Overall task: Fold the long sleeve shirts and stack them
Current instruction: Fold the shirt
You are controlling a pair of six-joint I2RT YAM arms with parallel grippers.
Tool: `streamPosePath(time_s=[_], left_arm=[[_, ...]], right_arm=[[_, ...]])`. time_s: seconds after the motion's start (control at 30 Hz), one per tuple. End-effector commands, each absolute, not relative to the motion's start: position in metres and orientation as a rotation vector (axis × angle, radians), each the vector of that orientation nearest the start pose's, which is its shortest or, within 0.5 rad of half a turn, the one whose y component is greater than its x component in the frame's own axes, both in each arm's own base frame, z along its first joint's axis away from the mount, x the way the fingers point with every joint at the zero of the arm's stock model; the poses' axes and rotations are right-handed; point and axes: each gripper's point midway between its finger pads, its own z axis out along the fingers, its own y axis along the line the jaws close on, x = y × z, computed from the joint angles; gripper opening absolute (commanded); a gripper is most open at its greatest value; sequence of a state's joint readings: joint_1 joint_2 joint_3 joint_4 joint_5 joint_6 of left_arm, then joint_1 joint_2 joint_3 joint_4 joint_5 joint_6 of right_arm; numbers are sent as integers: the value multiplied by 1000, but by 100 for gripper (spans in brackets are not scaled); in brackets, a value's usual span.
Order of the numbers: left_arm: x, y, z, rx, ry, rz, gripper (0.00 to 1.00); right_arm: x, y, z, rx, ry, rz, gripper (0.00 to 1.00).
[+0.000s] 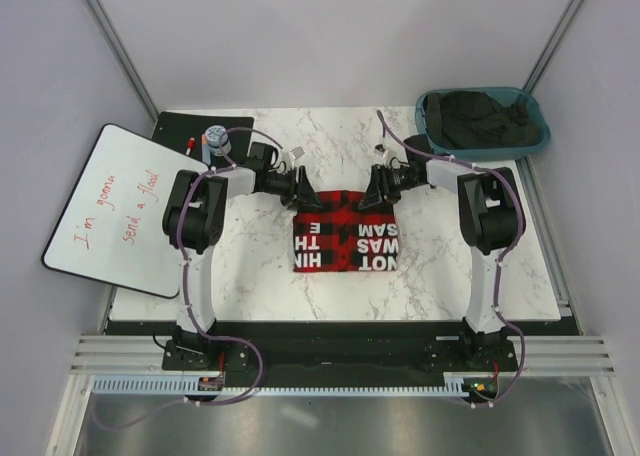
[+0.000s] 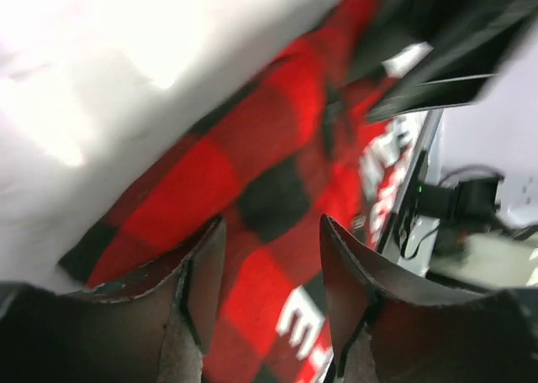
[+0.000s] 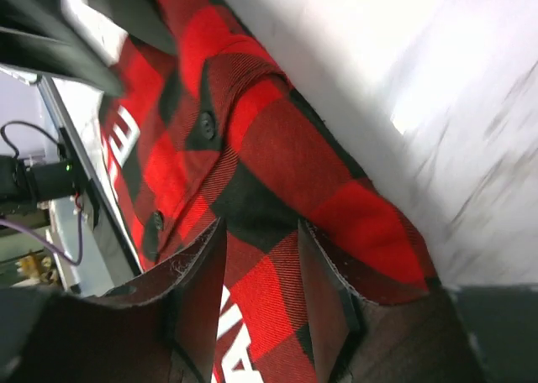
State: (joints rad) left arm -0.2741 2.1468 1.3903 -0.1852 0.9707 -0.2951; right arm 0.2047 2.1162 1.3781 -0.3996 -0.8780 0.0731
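The red-and-black check shirt (image 1: 348,234) lies folded into a rectangle at the table's middle, with white lettering on its near half. My left gripper (image 1: 308,191) hovers over its far left edge, and my right gripper (image 1: 368,191) over its far right edge. In the left wrist view the shirt (image 2: 193,190) lies flat under my open left gripper (image 2: 271,223), with nothing between the fingers. In the right wrist view the shirt (image 3: 286,148), with its button placket, lies under my open right gripper (image 3: 261,228).
A teal basket (image 1: 432,116) holding dark clothes stands at the back right. A whiteboard (image 1: 125,211) with red writing leans off the table's left side. A black mat (image 1: 185,128) and a small bottle (image 1: 216,139) sit at the back left.
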Motion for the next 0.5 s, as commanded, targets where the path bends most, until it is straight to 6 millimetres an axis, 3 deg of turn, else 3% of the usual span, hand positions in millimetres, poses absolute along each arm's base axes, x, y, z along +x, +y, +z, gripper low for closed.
streamPosePath(time_s=[0.0,0.03,0.07,0.13,0.17,0.23,0.27,0.3,0.33,0.37,0.4,0.43,0.47], left_arm=[[403,-235,29,137,2550,-1401,55],[399,-232,25,152,2569,-1367,54],[385,-229,18,131,2613,-1365,54],[370,-228,29,158,2608,-1392,53],[349,-224,23,143,2649,-1406,53],[332,-222,53,239,2565,-1441,53],[314,-214,55,222,2557,-1467,54],[313,-210,69,217,2491,-1483,55],[311,-204,101,239,2391,-1480,59],[303,-189,101,165,2383,-1477,62],[301,-184,109,145,2359,-1472,65],[298,-180,127,167,2308,-1443,68],[291,-177,124,148,2320,-1426,69]], right_arm=[[449,213,14,-542,2452,1015,49],[466,217,23,-574,2421,978,49],[462,222,10,-598,2465,978,49],[481,235,24,-693,2398,935,50],[472,252,21,-751,2413,946,51],[472,277,42,-885,2328,946,52],[454,296,50,-964,2324,970,52],[446,305,57,-1023,2297,971,52],[436,309,60,-1080,2281,967,53],[424,319,78,-1122,2243,974,53],[416,318,80,-1132,2244,978,55],[414,318,88,-1124,2235,970,55],[416,316,107,-1120,2200,934,55]])
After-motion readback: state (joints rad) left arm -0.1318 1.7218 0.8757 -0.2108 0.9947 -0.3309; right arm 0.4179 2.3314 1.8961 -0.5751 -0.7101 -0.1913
